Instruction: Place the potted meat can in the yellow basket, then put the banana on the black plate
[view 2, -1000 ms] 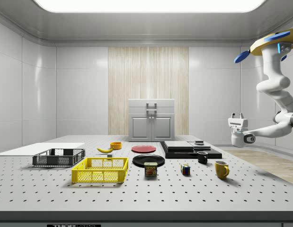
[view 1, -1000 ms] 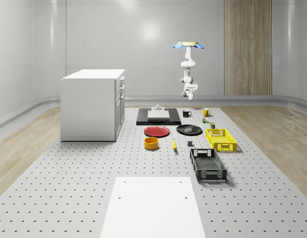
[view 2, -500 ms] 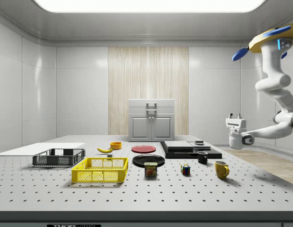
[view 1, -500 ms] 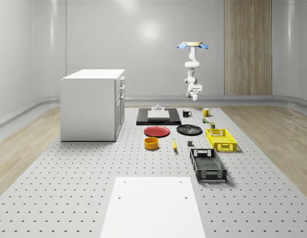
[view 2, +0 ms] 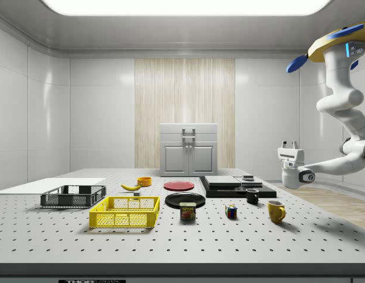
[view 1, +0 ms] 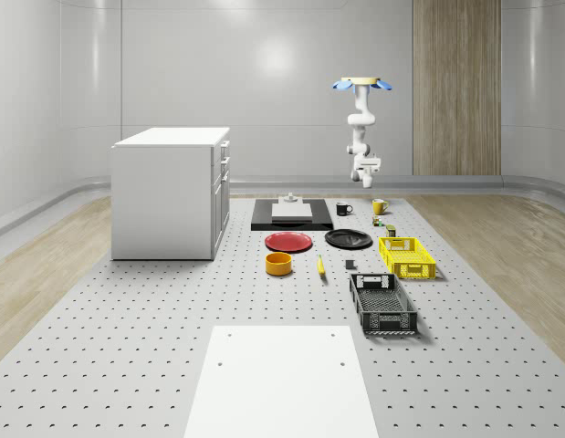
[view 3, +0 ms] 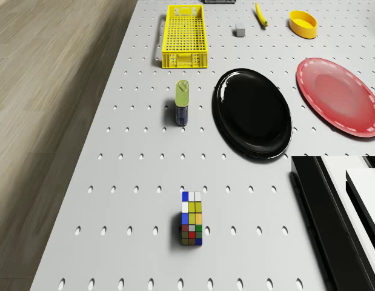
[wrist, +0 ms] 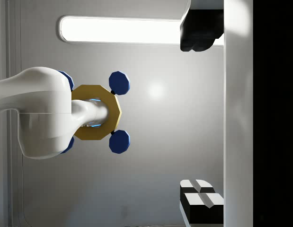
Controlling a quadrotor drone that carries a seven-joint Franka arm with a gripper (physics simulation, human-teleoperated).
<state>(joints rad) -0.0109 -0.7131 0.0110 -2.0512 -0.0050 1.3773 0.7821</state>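
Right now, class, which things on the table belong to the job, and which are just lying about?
Job things:
potted meat can
yellow basket
banana
black plate

Lying about:
red plate
Rubik's cube
yellow mug
black mug
black basket
yellow bowl

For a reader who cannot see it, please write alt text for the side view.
The drone hovers high at the side view's right, its arm bent down with the gripper pointing upward above the table. On the table stand a yellow basket, a potted meat can, a black plate, a banana and a yellow mug.
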